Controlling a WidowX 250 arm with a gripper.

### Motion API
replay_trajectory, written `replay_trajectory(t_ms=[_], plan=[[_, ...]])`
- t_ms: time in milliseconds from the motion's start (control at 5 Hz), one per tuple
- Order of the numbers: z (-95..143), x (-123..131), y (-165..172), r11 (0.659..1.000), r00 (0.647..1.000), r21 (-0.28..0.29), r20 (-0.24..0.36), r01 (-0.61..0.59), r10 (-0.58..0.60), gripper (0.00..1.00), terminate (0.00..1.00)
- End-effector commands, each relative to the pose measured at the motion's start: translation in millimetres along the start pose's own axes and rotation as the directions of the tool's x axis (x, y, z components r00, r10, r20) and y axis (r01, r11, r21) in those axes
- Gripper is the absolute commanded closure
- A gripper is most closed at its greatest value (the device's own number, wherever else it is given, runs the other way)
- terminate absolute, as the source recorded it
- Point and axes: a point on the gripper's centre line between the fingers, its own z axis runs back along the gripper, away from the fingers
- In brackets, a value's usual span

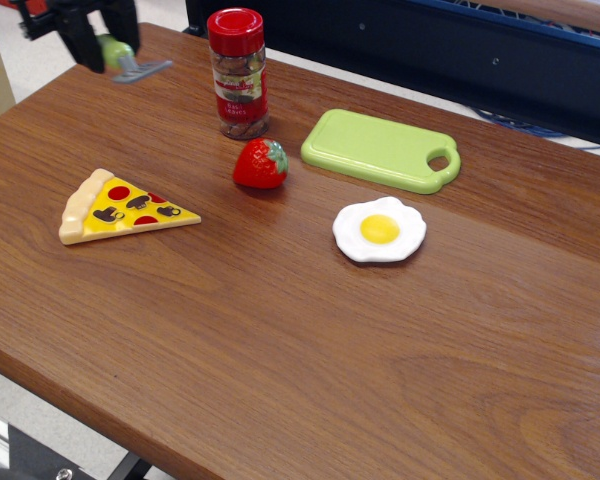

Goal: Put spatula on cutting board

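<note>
Currently clamped by its green handle in the gripper [108, 48], spatula [130, 60] raised high above the table's [280, 330] far left corner, head pointing right. Lifted so to pass over spice jar [238, 72] toward cutting board [380, 150], well apart rightward.

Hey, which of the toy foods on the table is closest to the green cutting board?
The strawberry. It sits just left of the cutting board, beside the spice jar. The fried egg lies a bit farther in front, and the pizza slice is far off left.
</note>
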Motion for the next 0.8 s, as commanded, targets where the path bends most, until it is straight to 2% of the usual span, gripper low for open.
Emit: replay_trajectory(t_ms=[0, 200, 400, 600], plan=[[27, -60, -47, 0.99, 0.988, -0.032, 0.061, -0.138, 0.139, 1.0, 0.0], [20, -74, -85, 0.961, 0.959, -0.045, 0.06, -0.273, 0.276, 1.0, 0.0], [8, -77, -108, 0.912, 0.907, -0.071, 0.103, -0.404, 0.409, 1.0, 0.0], [-15, -69, -116, 0.867, 0.856, -0.091, 0.142, -0.49, 0.498, 1.0, 0.0]])
